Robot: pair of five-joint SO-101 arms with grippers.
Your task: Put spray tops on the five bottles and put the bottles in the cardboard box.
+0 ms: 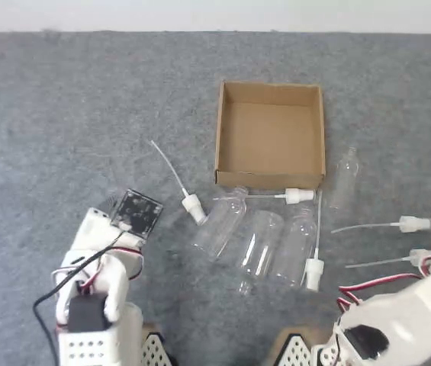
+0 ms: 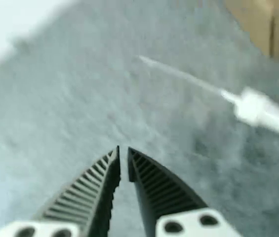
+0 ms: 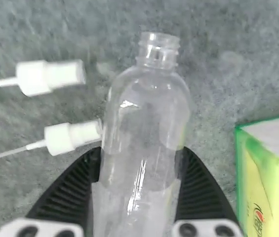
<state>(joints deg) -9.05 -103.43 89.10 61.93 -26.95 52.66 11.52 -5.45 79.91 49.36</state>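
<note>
My right gripper (image 3: 139, 155) is shut on a clear open-necked bottle (image 3: 146, 113), held just above the grey carpet. Two white spray tops (image 3: 50, 77) (image 3: 72, 138) lie beside it. My left gripper (image 2: 123, 150) is shut with nothing in it, low over the carpet, and a spray top (image 2: 262, 111) with a long tube lies ahead of it. In the high view the cardboard box (image 1: 270, 91) sits open in the middle. Three clear bottles (image 1: 259, 242) lie side by side in front of the box, and another bottle (image 1: 345, 177) lies to its right. Several spray tops (image 1: 192, 206) are scattered around them.
A green and yellow carton (image 3: 267, 168) stands close beside the held bottle. The left arm (image 1: 101, 305) is at the bottom left of the high view and the right arm (image 1: 398, 320) at the bottom right. The grey carpet (image 1: 62, 114) stretches out to the left of the box.
</note>
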